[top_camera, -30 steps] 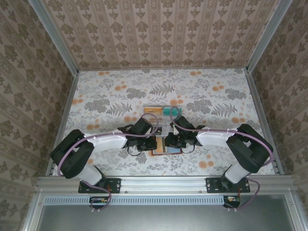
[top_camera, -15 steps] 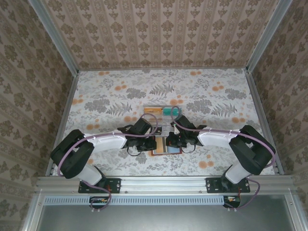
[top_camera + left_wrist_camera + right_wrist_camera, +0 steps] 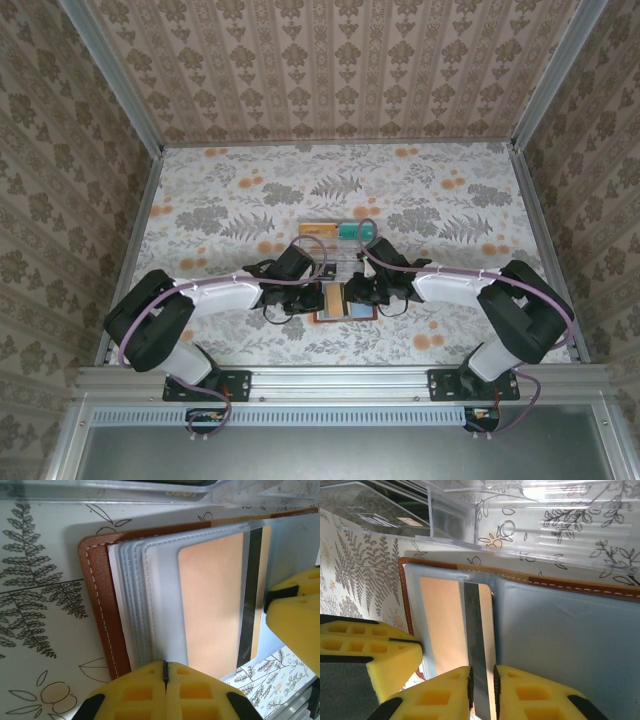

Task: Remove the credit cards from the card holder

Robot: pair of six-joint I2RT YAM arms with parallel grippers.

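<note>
The reddish-brown card holder (image 3: 100, 605) is lying open on the floral tabletop (image 3: 230, 200), on the near side of a clear plastic compartment tray (image 3: 455, 525) and between the two arms. An orange credit card (image 3: 210, 605) with a black stripe is sitting partly out of one of its frosted sleeves. The left tool (image 3: 165, 682) is resting at the edge of the stacked sleeves, its yellow pads pressed together with nothing showing between them. The right tool (image 3: 482, 687) is hovering over the card's exposed end with its pads narrowly apart and the black stripe showing through the gap; whether they are touching the card cannot be told.
</note>
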